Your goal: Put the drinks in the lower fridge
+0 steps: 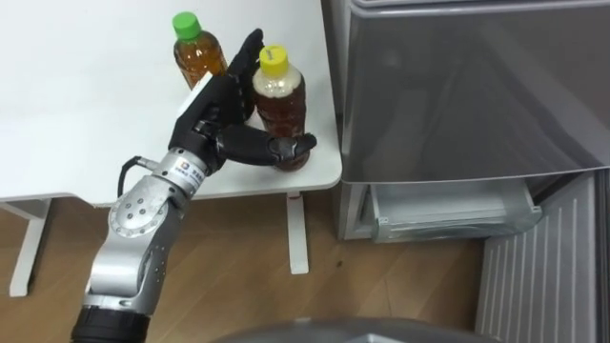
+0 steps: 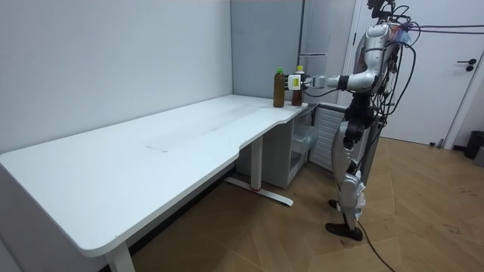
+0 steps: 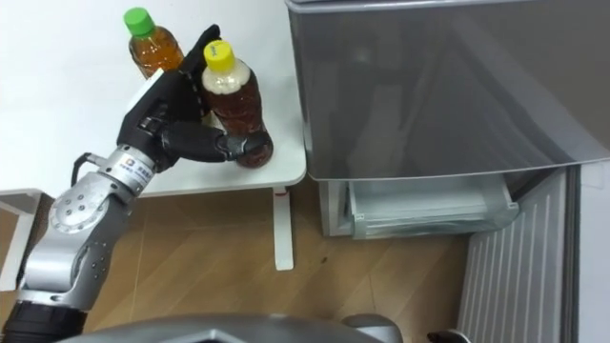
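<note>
Watch the grip first: your left hand (image 1: 221, 112) is open around the yellow-capped bottle (image 1: 282, 95). The thumb curls across the front near the bottle's base and the fingers reach up behind it, so most of the weight sits above the thumb. If you lift fast or swing hard toward the fridge (image 1: 457, 86), the bottle could tip forward over the thumb or twist in the hand. It stands at the near corner of the table (image 1: 86, 124), close to both edges, so a slip here would likely send it to the floor (image 1: 238, 276) rather than back onto the top. The green-capped bottle (image 1: 198, 52) stands just beside the hand, to its left and further back, and a careless sideways pull could knock it over. The fridge is right beside the table, and its lower compartment (image 1: 448, 211) is open beneath the grey upper front, well below the table top. You'll have to bring the bottle down and round the corner, and the cap could catch on that overhanging front. The bottle's base rests on the table.
</note>
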You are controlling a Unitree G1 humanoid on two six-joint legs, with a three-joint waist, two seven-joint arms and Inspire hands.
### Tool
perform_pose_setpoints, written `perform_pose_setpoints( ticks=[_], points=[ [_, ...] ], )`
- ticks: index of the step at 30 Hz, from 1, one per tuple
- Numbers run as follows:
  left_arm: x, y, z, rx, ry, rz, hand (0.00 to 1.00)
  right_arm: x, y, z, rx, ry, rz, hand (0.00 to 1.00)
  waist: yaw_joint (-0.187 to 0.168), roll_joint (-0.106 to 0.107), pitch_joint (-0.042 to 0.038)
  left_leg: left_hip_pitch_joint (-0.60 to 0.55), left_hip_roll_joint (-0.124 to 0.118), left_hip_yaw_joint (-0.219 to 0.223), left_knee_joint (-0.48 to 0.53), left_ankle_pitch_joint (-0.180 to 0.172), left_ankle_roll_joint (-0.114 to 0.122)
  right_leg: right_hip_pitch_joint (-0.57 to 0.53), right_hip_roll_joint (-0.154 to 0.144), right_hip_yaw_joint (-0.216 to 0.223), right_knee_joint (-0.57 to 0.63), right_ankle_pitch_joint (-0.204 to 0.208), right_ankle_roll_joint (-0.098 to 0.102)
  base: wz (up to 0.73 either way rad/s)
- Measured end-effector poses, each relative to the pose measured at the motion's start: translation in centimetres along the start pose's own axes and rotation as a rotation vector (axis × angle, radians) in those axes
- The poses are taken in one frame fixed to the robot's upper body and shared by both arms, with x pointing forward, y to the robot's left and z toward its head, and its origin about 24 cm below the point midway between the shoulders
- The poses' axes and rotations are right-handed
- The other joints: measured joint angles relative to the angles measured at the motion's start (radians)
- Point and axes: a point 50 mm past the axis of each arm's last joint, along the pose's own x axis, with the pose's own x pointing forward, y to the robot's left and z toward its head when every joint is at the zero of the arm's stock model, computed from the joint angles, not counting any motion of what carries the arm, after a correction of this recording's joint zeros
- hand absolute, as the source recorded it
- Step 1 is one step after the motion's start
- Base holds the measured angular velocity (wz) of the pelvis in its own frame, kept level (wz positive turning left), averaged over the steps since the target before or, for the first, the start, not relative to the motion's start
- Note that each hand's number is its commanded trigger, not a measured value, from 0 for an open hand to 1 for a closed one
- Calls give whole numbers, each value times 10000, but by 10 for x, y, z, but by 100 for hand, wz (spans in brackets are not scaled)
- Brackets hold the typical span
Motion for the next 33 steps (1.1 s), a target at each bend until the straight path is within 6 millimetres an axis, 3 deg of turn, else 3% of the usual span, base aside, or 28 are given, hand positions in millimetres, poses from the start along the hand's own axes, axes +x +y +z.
perform_pose_setpoints(
  ticks=[1, 10, 18, 33],
  points=[
    [1, 0, 1, 15, -33, 3, 100, 0, 0, 0, -1, -1, 9, 0, -30, -4, 2, -4, -1, 1, 1, 0, 0, -5, -4, 0, 0, 0, 0, 0],
    [7, -3, 6, 87, -214, -94, 100, 0, 2, -1, 6, 157, 253, 0, -119, -42, 3, -22, -2, 214, -6, 0, 0, -138, 42, 224, 33, 1, 1, -8],
    [11, -6, 3, 44, -93, -111, 100, 0, 3, 3, -97, 80, 271, 0, -119, -241, -16, -18, -13, 215, -12, 0, 0, -136, 47, 221, 30, 1, 2, 0],
    [14, -12, 1, 25, -2, -312, 100, 0, 6, 9, -179, -132, 312, 0, -123, -191, -66, -54, -14, 215, -8, 0, 0, -158, 49, 211, 27, 2, 3, 0]
  ],
)
